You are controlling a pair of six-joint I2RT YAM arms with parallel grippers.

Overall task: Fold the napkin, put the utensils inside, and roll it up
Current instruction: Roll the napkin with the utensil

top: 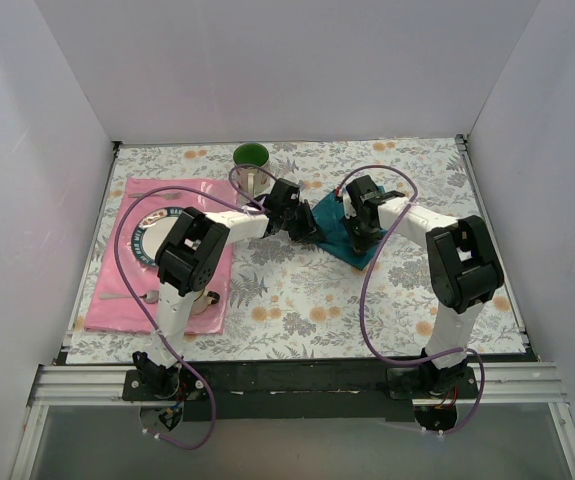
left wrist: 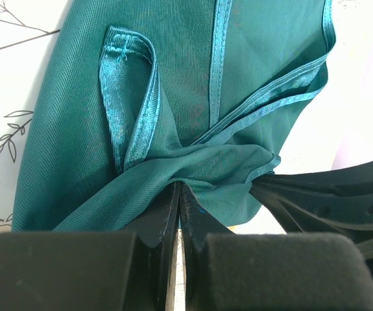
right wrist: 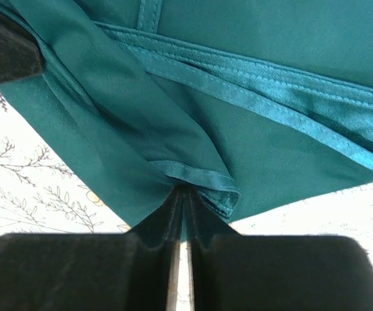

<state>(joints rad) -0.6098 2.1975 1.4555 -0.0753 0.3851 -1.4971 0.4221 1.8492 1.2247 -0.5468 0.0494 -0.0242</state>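
The dark teal napkin (top: 335, 236) lies bunched on the floral tablecloth at centre back, between both grippers. My left gripper (top: 305, 228) is shut on the napkin's left side; in the left wrist view the jaws (left wrist: 178, 188) pinch a gathered fold of the cloth (left wrist: 192, 84). My right gripper (top: 357, 232) is shut on its right side; in the right wrist view the jaws (right wrist: 183, 191) clamp a hemmed corner of the cloth (right wrist: 251, 103). Two slim utensils lie on the pink placemat, one partly behind the left arm. Any others are hidden.
A pink placemat (top: 127, 310) lies at the left with a plate (top: 147, 240) on it. A green mug (top: 251, 155) stands at the back, just behind the left gripper. White walls enclose the table on three sides.
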